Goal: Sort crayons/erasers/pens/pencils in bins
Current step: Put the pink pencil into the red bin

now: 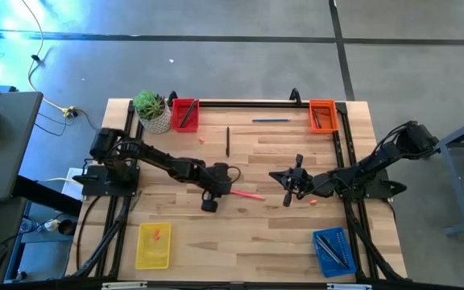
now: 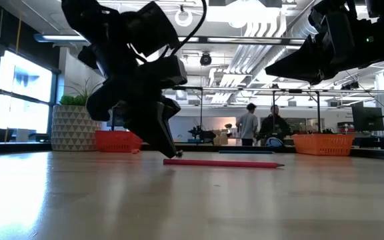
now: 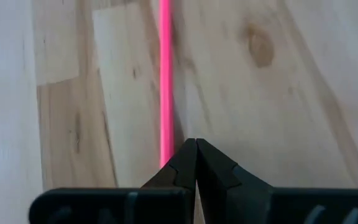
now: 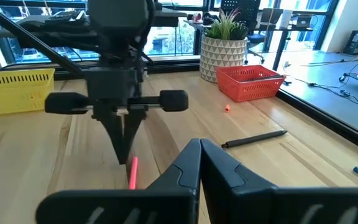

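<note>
The left pincer (image 1: 232, 191) is pressing, clenched, onto the near end of the pink stick (image 1: 249, 194) lying mid-table. The right pincer (image 1: 288, 196), clenched and empty, is hovering just beyond the stick's far end. An eraser (image 1: 314, 201) is lying near that pincer. The bins (image 1: 184, 113) are sitting at the table (image 1: 256, 242) corners, well apart.

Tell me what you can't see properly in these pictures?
- Whether the left gripper really pinches the pink-red stick: in the left wrist view its shut fingers cover the stick's near end.
- What lies inside the blue bin and the orange bin: too small in the high view.
- The yellow bin: cut off by the right wrist picture's edge.
</note>
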